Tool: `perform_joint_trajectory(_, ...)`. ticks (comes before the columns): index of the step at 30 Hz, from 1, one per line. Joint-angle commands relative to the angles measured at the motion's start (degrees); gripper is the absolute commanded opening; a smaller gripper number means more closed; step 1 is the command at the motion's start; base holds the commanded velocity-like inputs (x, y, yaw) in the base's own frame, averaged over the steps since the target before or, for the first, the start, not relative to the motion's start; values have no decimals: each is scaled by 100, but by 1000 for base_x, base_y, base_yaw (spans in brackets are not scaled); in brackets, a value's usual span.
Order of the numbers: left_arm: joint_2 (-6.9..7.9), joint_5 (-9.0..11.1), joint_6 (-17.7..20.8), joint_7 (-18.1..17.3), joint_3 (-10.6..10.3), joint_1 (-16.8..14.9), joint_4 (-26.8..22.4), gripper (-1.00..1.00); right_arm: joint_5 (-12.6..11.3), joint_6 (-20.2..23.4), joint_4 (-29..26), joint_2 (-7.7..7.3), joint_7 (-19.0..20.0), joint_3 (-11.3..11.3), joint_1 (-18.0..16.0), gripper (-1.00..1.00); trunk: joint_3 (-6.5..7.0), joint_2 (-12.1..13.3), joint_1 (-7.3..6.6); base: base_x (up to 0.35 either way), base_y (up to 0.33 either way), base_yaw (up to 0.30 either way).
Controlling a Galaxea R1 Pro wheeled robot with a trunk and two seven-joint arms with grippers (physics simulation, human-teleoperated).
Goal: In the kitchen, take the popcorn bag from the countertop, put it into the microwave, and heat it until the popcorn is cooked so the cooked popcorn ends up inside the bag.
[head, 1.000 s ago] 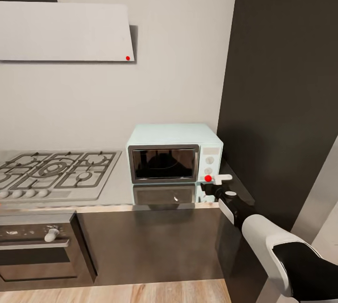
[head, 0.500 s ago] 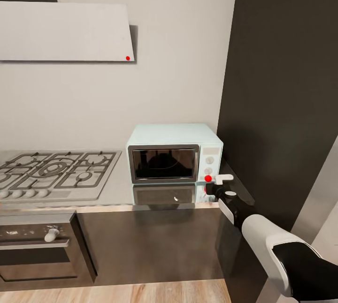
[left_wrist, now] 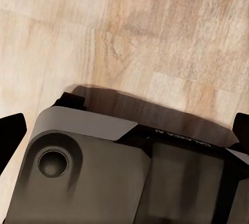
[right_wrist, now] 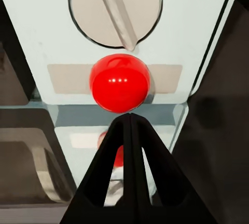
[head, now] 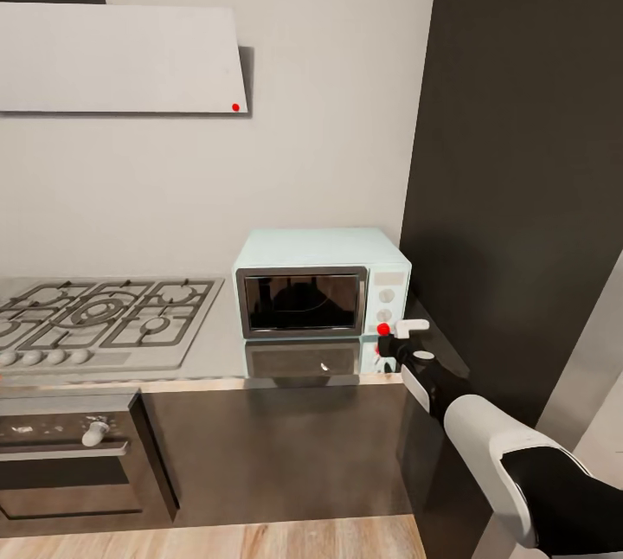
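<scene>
Behind the dark glass of the microwave I see only vague dark shapes, too dim to name. The gas hob and the oven run off the head view's left edge. My left gripper's fingertips are cut by the wrist picture's sides.

Kitchen: gas hob, microwave, hood

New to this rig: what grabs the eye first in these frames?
The red button low on the microwave panel, with the right gripper shut to a point just in front of it; whether they touch is unclear. The mint-blue microwave sits on the countertop, door closed, right of the gas hob. The left wrist view looks down at wood floor.
</scene>
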Motion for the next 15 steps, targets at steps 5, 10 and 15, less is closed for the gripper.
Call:
perform_joint_trajectory(5,-2,35,-16,28,-48,-3,1,100,-80,10,19,-15,-34,41,-6,-100,-7,-5,0,0,0,0)
perform_joint_trajectory(10,30,35,-16,29,-43,-3,1,100,-81,-1,69,-13,-34,41,-6,-100,-7,-5,0,87,0,0)
perform_joint_trajectory(15,48,35,-16,29,-46,-3,1,100,-85,-4,83,-8,-34,41,-4,-100,-7,-5,0,197,0,0)
